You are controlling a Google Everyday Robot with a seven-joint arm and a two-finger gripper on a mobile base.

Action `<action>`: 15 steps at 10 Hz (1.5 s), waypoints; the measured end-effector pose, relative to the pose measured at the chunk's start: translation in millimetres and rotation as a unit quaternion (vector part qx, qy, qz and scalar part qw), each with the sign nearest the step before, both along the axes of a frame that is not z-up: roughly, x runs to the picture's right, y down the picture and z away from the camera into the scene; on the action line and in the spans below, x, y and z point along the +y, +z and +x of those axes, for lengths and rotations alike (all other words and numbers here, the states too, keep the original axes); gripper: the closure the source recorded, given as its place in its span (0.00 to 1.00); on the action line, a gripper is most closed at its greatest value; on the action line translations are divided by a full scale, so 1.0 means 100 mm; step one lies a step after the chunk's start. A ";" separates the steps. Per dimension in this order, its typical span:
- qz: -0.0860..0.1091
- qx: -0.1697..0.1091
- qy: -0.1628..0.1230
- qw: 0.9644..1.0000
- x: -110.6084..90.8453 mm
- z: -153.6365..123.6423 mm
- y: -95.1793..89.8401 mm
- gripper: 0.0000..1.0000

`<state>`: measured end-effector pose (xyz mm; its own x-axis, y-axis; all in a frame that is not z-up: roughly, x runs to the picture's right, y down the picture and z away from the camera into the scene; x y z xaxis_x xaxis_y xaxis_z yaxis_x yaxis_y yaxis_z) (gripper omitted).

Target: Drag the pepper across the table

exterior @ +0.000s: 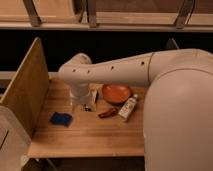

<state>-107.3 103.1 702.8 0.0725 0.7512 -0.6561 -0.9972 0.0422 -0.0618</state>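
Note:
The pepper [108, 113] is a small slim dark-red chili lying on the light wooden table [90, 135], just in front of the round orange plate [117, 93] and left of the white bottle [128, 108]. My white arm reaches in from the right across the table. My gripper [90, 102] hangs below the arm's wrist, well above the tabletop, a short way left of the pepper and apart from it. The wrist hides most of the gripper.
A blue sponge-like object [61, 119] lies at the table's left front. An upright wooden side panel [27, 90] borders the left edge. My arm's large white body [177, 120] covers the table's right side.

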 end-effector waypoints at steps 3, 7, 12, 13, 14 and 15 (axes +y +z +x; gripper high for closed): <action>0.001 0.000 -0.001 1.000 0.00 0.00 0.00 0.35; -0.002 0.069 0.016 0.998 -0.04 0.46 0.23 0.35; 0.009 0.156 0.159 0.975 -0.12 0.69 0.45 0.35; 0.011 0.161 0.167 0.973 -0.13 0.66 0.45 0.35; 0.010 0.162 0.169 0.972 -0.13 0.65 0.45 0.35; 0.011 0.163 0.169 0.972 -0.13 0.67 0.45 0.35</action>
